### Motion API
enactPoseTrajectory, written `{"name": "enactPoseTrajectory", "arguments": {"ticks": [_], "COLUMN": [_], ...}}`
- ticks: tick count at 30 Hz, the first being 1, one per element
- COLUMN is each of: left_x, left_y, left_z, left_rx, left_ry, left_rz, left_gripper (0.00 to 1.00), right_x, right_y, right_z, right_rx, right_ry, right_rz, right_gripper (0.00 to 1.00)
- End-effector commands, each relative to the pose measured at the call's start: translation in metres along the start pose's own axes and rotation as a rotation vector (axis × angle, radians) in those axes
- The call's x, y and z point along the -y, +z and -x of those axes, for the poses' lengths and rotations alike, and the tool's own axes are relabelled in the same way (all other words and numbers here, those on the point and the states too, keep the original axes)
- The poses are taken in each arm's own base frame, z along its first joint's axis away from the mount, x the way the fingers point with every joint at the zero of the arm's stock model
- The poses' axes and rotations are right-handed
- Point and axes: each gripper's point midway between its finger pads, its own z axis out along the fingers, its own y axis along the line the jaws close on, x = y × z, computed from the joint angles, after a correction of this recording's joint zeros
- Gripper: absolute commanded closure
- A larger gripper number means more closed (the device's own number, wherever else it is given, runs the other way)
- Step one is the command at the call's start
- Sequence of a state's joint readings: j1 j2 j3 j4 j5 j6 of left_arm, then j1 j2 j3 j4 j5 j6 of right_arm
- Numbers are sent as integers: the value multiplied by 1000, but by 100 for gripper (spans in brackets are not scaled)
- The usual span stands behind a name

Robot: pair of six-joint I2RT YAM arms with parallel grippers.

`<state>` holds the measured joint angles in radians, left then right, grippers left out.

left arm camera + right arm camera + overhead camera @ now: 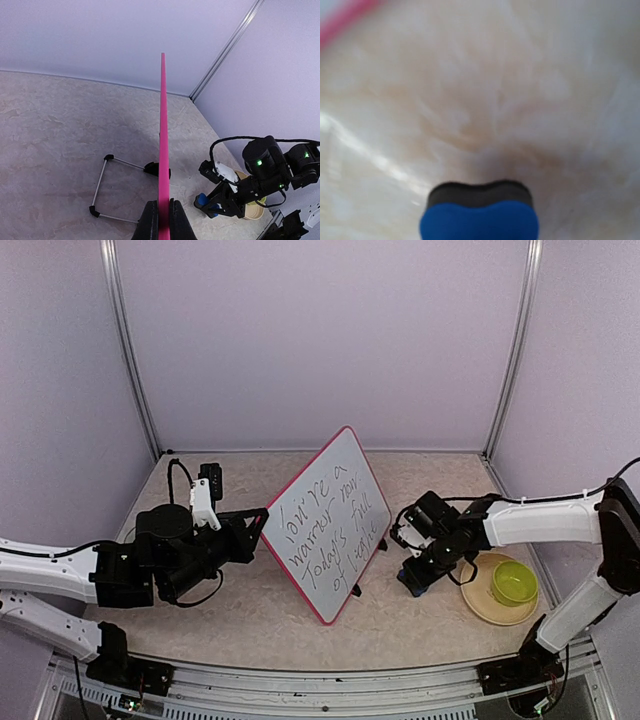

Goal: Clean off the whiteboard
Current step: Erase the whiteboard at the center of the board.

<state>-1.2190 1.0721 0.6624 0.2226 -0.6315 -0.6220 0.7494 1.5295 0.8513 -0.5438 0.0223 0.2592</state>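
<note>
The two dark fingers (149, 225) of the left gripper (163, 222) are pressing together on either side of a thin red-pink rim, pinching the left edge of the large rectangular white whiteboard (325, 525). The board is standing tilted near the middle of the beige marbled tabletop (250, 620), between the two arms, and its face is showing lines of dark handwriting in the top view. In the left wrist view the board is appearing edge-on, and a thin wire stand with black feet (102, 187) is resting on the table just beside it.

The right gripper (415, 578) is hanging low over the table, well apart from the board. A blue block eraser with a black felt layer (480, 215) is filling the bottom of the blurred right wrist view. The fingers are not showing there, but they are gripping it. Near that arm, a lime-green bowl (513, 583) is sitting on a round tan plate (485, 608).
</note>
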Motion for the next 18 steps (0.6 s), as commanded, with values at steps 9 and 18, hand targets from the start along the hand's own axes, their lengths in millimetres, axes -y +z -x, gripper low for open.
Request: {"name": "enactPoseTrajectory", "arguments": {"ticks": [9,18], "left_x": [7,8], "left_y": [-5,-4], "left_z": [21,22], "left_rx": [55,56], "left_ry": [-22,-26], "left_rz": [-9,-7], "left_gripper": [100,100], "right_x": [-35,-92], "right_y": [-123,-204], "right_z": [101,136], "right_rx": [399,679], "right_ry": [-73,-243], "right_rz": [165,269], "right_gripper": [100,100]}}
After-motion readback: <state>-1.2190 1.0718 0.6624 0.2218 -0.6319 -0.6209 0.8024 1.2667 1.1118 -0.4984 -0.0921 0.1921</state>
